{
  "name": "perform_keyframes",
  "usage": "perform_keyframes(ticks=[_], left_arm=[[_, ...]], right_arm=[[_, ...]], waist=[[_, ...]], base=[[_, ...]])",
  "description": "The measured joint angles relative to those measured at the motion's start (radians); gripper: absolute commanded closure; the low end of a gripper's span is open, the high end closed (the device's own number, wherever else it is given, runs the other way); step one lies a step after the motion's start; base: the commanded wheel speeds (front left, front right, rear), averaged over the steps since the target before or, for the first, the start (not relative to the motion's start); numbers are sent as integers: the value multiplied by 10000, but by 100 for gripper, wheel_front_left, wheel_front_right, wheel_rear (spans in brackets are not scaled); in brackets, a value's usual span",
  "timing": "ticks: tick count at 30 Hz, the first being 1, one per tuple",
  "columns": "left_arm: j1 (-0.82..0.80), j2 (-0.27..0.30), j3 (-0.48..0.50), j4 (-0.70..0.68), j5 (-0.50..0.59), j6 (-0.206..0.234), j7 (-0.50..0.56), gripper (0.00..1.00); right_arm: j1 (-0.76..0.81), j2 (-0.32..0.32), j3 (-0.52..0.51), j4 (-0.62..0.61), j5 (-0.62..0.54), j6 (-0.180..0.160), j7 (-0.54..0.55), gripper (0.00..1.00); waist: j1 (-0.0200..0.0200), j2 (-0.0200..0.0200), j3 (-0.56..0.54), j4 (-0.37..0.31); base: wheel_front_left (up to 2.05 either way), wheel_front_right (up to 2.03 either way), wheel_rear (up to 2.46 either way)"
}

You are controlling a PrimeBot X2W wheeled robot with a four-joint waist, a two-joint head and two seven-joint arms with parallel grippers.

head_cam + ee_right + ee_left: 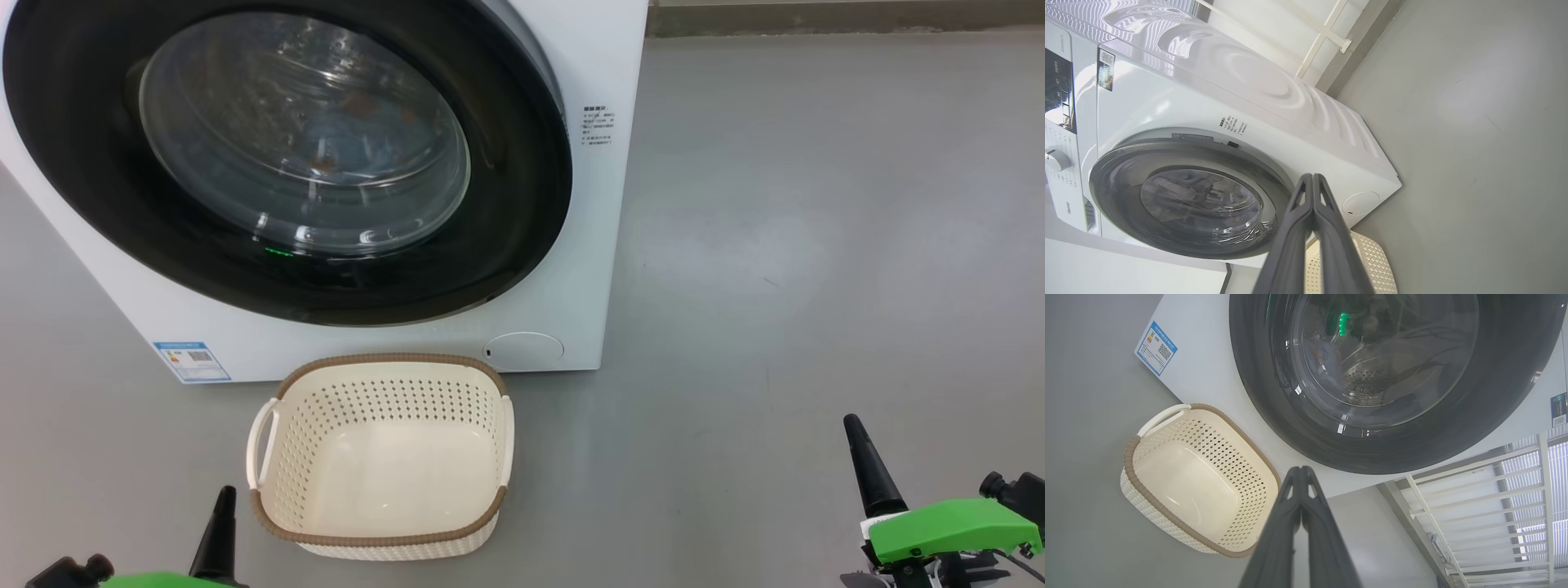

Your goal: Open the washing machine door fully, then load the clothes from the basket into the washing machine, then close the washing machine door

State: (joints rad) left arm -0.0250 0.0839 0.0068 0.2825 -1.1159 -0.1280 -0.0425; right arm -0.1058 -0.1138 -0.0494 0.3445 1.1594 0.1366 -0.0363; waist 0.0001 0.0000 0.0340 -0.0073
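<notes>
Grey floor (816, 245) runs bare to the right of the washer (592, 245), whose door (506, 229) sits shut against its front. Through the glass, patches of blue and orange-brown cloth, the clothes (359, 106), lie inside the drum. The basket (384, 363) stands on the floor just in front of the washer, below the door, between a blue sticker (192, 362) and a round cap (522, 349), its cream bottom showing bare. The left gripper (1300, 473) hangs low by the basket's near left corner, fingers pressed tip to tip, gripping only each other and apart from the basket. The right gripper (1312, 179) hangs well off to the right over the floor, likewise clenched on itself, clear of washer and basket.
</notes>
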Motion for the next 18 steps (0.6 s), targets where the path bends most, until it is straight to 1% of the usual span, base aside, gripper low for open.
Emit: perform_keyframes(ticks=[18], left_arm=[[-121, -134, 230, -15, -1764, 2, 529, 100]], right_arm=[[15, 240, -305, -251, 1588, 0, 523, 100]], waist=[[0, 0, -111, 26]], base=[[0, 0, 0]])
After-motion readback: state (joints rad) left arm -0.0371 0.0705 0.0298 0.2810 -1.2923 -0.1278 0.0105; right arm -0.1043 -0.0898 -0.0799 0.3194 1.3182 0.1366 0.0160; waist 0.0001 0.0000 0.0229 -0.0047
